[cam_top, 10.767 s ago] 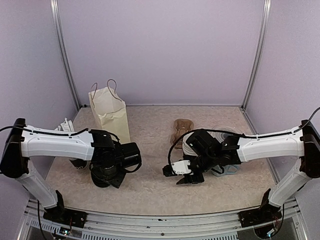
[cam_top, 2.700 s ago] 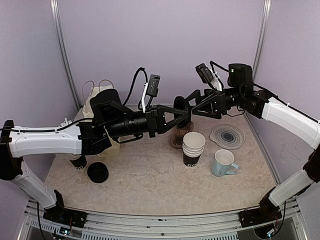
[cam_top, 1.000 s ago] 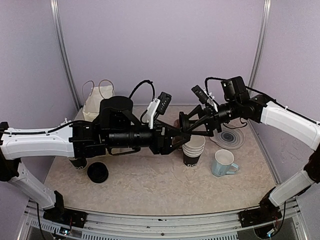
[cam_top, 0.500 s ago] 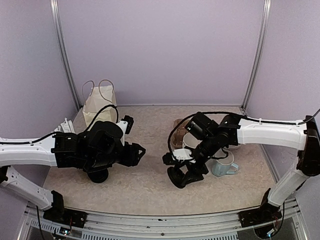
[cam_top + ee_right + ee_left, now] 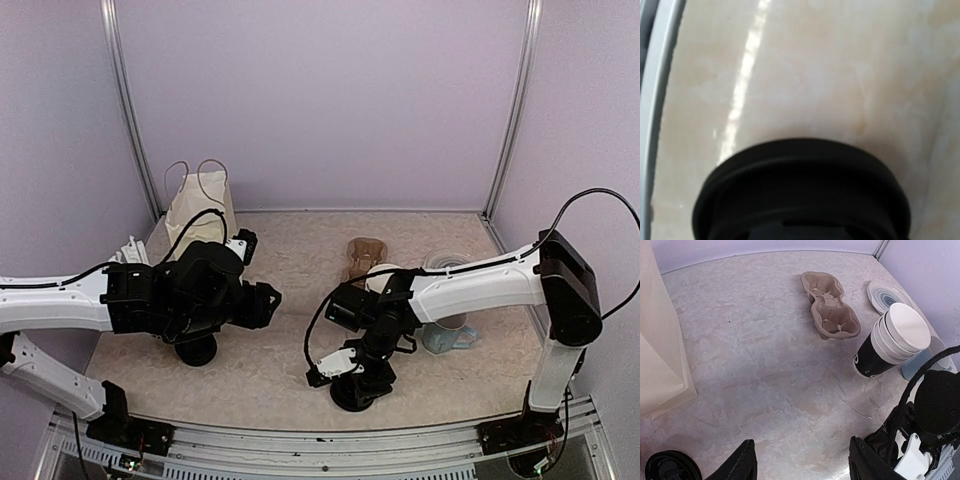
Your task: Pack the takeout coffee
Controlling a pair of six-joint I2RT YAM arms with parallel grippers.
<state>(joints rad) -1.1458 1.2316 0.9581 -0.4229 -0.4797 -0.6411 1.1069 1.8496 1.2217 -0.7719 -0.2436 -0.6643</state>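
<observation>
A stack of black paper cups (image 5: 890, 347) with white insides stands right of centre; in the top view only its white rim (image 5: 383, 271) shows behind my right arm. My right gripper (image 5: 356, 378) is low over the near table, shut on a black round lid (image 5: 360, 393). That lid fills the lower right wrist view (image 5: 800, 192) and hides the fingers. My left gripper (image 5: 805, 465) is open and empty, above bare table left of the cups; in the top view it (image 5: 268, 300) points right. More black lids (image 5: 196, 350) lie under my left arm and show in the left wrist view (image 5: 670, 467).
A cream paper bag (image 5: 200, 215) stands at the back left. A brown cardboard cup carrier (image 5: 830, 305) lies behind the cups. A grey plate (image 5: 447, 260) and a light-blue mug (image 5: 447, 336) are at the right. White sticks (image 5: 130, 250) show at the far left.
My right gripper has come down from mid-air to the near table with the lid. My left arm pulled back to the left and rose, its gripper empty.
</observation>
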